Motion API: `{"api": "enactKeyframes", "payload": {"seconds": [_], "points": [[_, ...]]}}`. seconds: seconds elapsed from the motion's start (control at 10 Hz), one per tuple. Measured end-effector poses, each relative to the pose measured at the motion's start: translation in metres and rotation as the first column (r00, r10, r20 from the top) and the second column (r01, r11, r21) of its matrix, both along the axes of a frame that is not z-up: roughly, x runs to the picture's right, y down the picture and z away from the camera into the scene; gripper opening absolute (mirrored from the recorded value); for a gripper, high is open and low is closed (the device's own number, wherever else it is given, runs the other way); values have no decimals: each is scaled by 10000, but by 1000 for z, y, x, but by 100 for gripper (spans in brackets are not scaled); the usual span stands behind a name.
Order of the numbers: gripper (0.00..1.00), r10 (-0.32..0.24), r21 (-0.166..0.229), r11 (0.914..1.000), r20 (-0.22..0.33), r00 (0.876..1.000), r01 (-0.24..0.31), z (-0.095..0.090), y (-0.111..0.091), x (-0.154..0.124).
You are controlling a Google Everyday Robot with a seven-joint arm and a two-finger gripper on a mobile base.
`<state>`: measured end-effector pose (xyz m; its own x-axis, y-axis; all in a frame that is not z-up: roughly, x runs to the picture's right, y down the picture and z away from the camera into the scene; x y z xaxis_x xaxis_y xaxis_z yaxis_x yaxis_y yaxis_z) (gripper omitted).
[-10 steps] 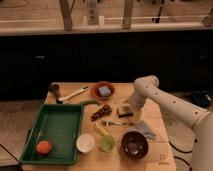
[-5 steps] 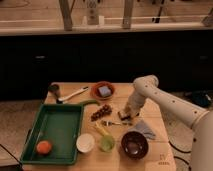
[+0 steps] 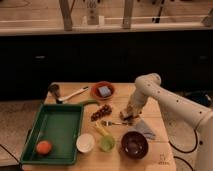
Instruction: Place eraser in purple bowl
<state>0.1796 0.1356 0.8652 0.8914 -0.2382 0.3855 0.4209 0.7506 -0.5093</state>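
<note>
One gripper (image 3: 128, 118) for you, right of frame centre, down on the wooden table (image 3: 119, 93), pinched onto the small dark-topped tan eraser (image 3: 130, 120). Round glossy purple bowl (image 3: 135, 145) sits just below, apart.

Wooden table (image 3: 120, 95) before dark cabinets (image 3: 75, 60)

Lab-like test room: wooden desk (image 3: 122, 92), dark cabinets (image 3: 75, 55) behind, glazed partition (image 3: 40, 12) above; gripper (image 3: 128, 118) low near desk right edge.
</note>
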Motion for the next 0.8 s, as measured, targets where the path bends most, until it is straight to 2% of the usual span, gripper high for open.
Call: {"api": "enactKeyframes", "payload": {"seconds": [0.8], "points": [[1,-644,431,9971,313,9974,631,-34,0,3]]}}
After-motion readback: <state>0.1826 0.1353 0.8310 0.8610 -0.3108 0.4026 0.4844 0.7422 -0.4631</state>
